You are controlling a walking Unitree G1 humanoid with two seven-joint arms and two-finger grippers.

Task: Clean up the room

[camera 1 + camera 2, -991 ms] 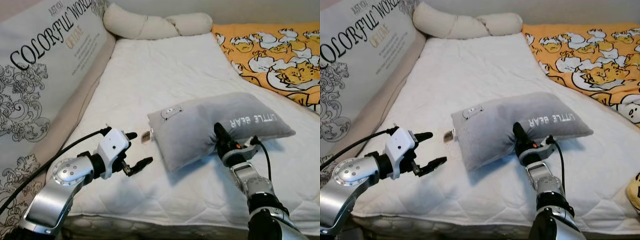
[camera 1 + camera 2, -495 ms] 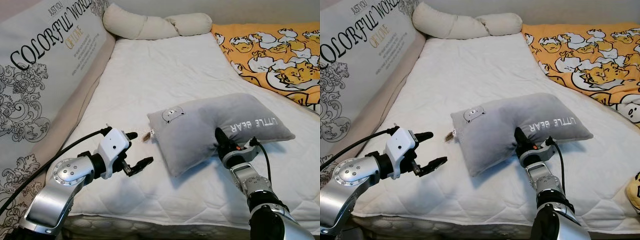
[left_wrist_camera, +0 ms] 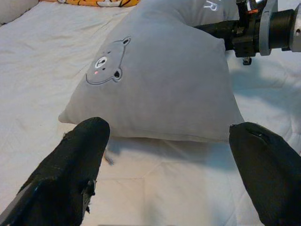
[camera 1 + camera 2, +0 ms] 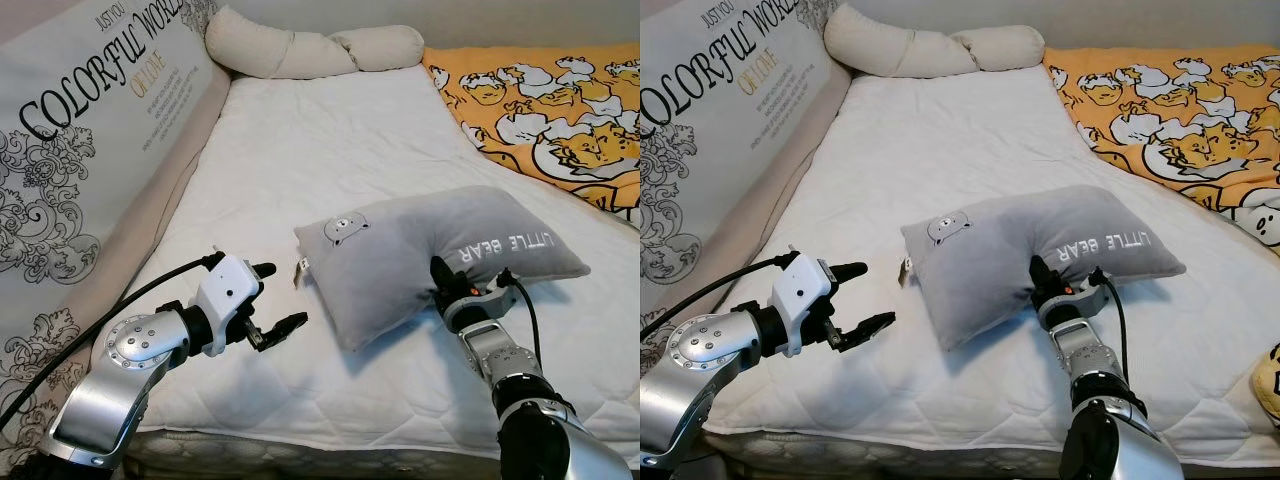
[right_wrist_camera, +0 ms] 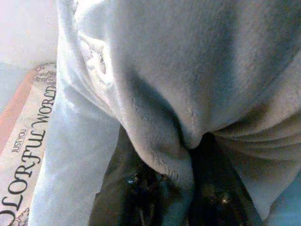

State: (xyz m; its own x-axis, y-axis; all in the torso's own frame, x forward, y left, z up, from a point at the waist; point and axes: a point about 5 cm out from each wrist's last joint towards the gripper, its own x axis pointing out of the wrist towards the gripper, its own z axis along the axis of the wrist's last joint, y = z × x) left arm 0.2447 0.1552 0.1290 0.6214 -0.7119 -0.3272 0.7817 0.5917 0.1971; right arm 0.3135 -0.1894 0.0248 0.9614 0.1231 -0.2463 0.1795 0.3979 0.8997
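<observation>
A grey "LITTLE BEAR" pillow [image 4: 420,250] lies on the white mattress [image 4: 320,160], its near edge bunched and slightly lifted. My right gripper [image 4: 437,275] is shut on that near edge; in the right wrist view the grey pillow fabric [image 5: 178,84] is pinched between the black fingers [image 5: 141,179]. My left gripper [image 4: 277,297] hovers open just left of the pillow's bear-face corner, touching nothing. The left wrist view looks between its two fingertips [image 3: 75,160] at the bear face [image 3: 106,63].
A large printed cushion [image 4: 90,130] leans along the left side of the bed. A cream twisted bolster [image 4: 300,48] lies at the head. An orange duck-print blanket [image 4: 550,110] covers the far right. The mattress's front edge [image 4: 320,440] is close to me.
The pillow's bear-face end has settled a little flatter and its tag has shifted; my right gripper keeps its hold. The left gripper has stayed put.
</observation>
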